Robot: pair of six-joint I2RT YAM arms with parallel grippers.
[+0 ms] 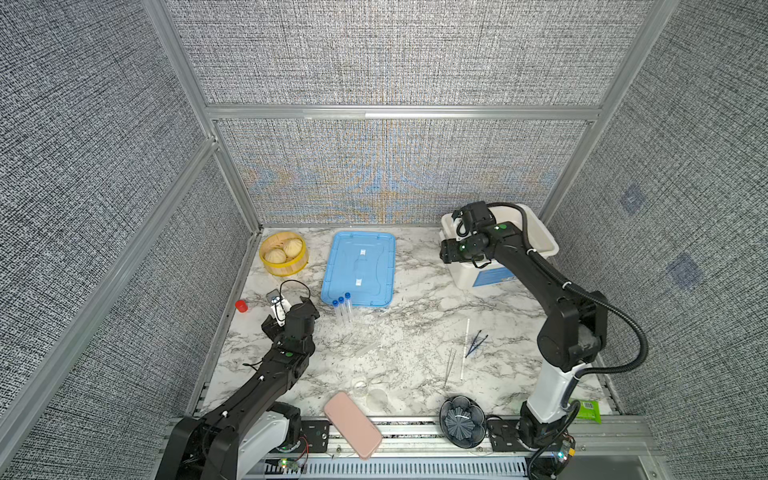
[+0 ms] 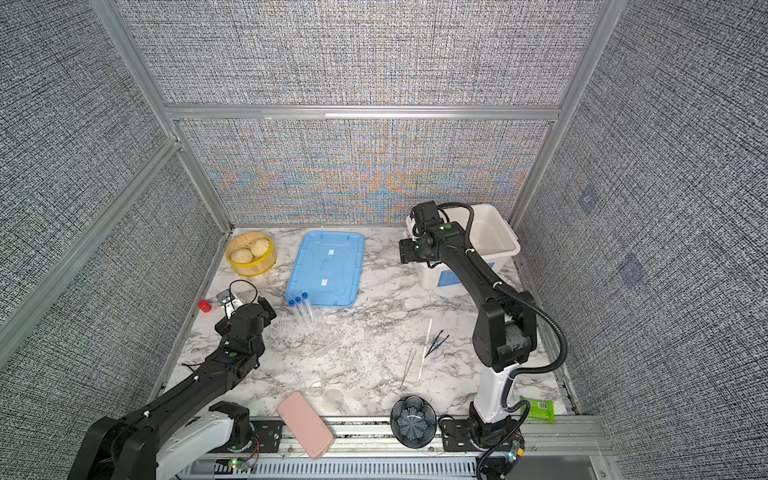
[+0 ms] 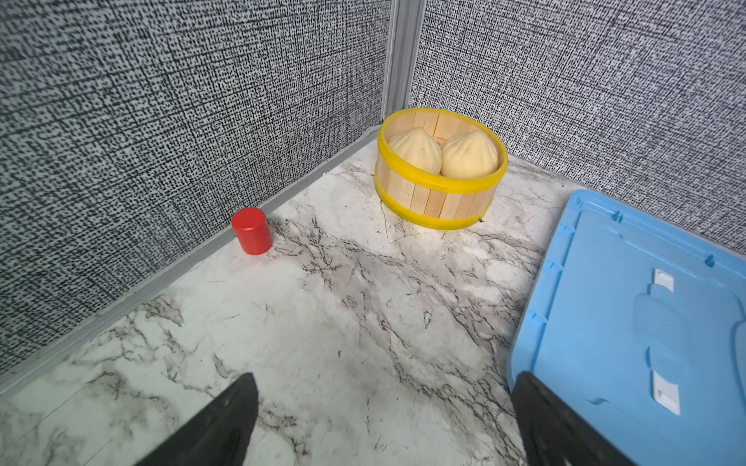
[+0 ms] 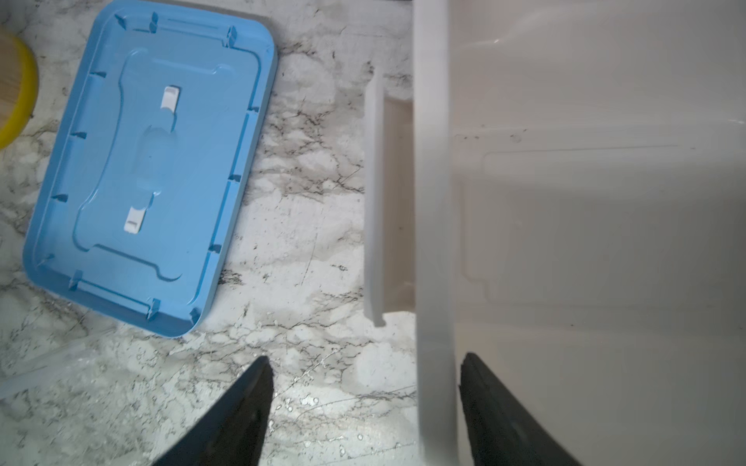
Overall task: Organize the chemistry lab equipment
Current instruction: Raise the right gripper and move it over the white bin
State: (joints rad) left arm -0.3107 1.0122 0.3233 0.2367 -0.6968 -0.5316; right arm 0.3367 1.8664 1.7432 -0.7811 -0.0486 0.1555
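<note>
Three clear tubes with blue caps [image 1: 343, 309] [image 2: 301, 309] lie side by side just in front of the blue lid [image 1: 359, 268] [image 2: 326, 268]. Dark blue tweezers [image 1: 476, 343] [image 2: 436, 343], a long white stick [image 1: 464, 349] [image 2: 424, 349] and thin silver tweezers [image 1: 449, 365] [image 2: 409, 365] lie together on the right of the marble table. My left gripper [image 1: 286, 311] [image 3: 383, 387] hovers open and empty left of the tubes. My right gripper [image 1: 448, 251] [image 4: 365, 363] is open and empty, straddling the left rim of the white bin [image 1: 540, 237] [image 4: 434, 201].
A bamboo steamer with buns [image 1: 284, 253] [image 3: 440, 169] stands at the back left. A small red cup [image 1: 241, 306] [image 3: 251, 230] sits by the left wall. At the front edge lie a pink case [image 1: 352, 424], a dark flower-shaped bowl [image 1: 462, 422] and a green packet [image 1: 586, 411].
</note>
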